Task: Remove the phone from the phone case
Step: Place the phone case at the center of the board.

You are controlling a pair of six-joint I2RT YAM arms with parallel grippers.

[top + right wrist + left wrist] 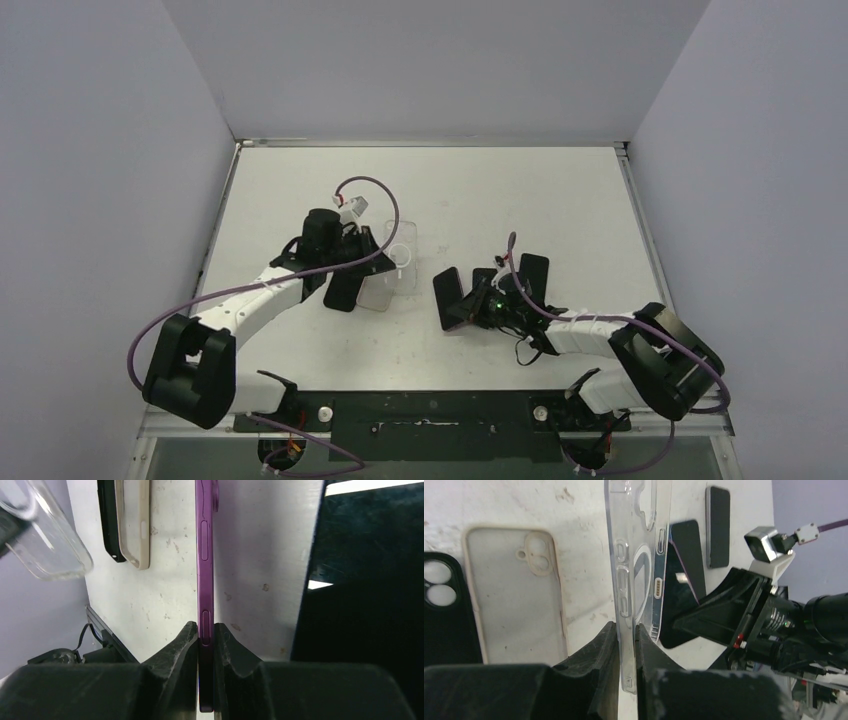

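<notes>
Closest to the left wrist lens are the black fingers of the left gripper (626, 645), clenched on the lower edge of the clear case (634, 555), which stands edge-on and looks empty, since the table shows through its camera cut-out. The right wrist view mirrors this: the right gripper (206, 635) is clamped on the purple phone (205, 555), pinching its flat faces near a side button. In the top view the phone hangs over the table (520, 190) near the centre, with the clear case at about ten o'clock from it and a visible gap between them. By my reading the phone is already out of its case, and what remains is to part the two cleanly and set them down. The ground is crowded. A beige case (514, 595) and a black case (439, 590) lie flat at nine o'clock of the clear one, and another dark phone (365, 580) fills the three o'clock side beside the purple phone. To finish well, I would hold both grips firm, draw the phone further toward four o'clock so no corner catches the case lip, then lower it onto a bare patch of table. It should go down long edge first, tipped gently flat, before the jaws open. The fingers sit close to a button, so squeezing harder seems unwise.
</notes>
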